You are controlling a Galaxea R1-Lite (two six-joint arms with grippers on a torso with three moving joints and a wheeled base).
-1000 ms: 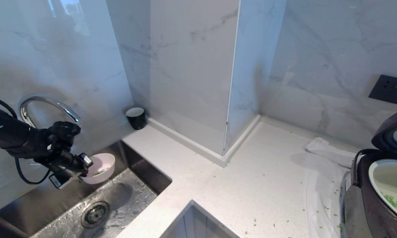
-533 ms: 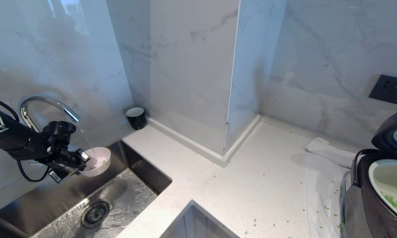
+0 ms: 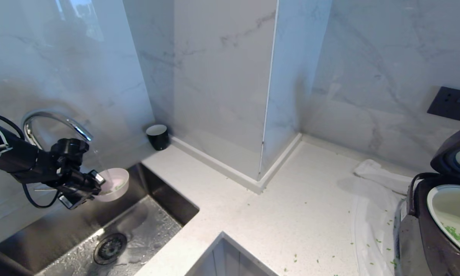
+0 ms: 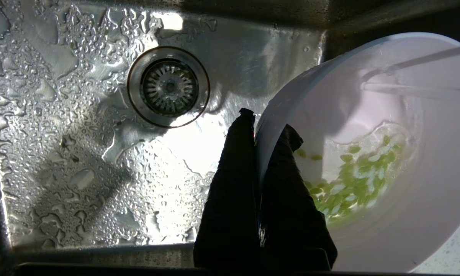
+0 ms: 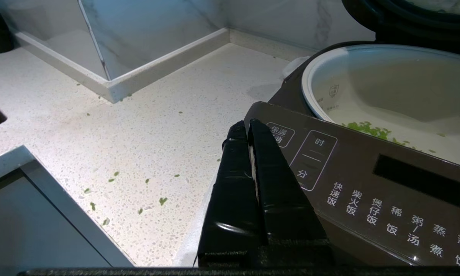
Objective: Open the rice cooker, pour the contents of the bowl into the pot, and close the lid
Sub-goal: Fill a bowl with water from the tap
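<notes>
Clamping the rim of the bowl (image 3: 115, 184), the left pincer (image 3: 95, 184) holds it over the sink (image 3: 145, 226) beneath the tap (image 3: 57, 122), green bits (image 4: 352, 184) swimming inside. Over by the rice cooker (image 5: 367, 184), lid (image 3: 455, 153) up, the right pincer (image 5: 249, 128) sits pressed together above the bench (image 3: 291, 214).

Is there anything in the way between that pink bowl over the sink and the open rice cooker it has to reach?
Nothing visible blocks it. The left gripper holds the bowl over the sink. The counter on the way to the pot carries only scattered green bits and a white cloth lying flat. The lid stands open.
</notes>
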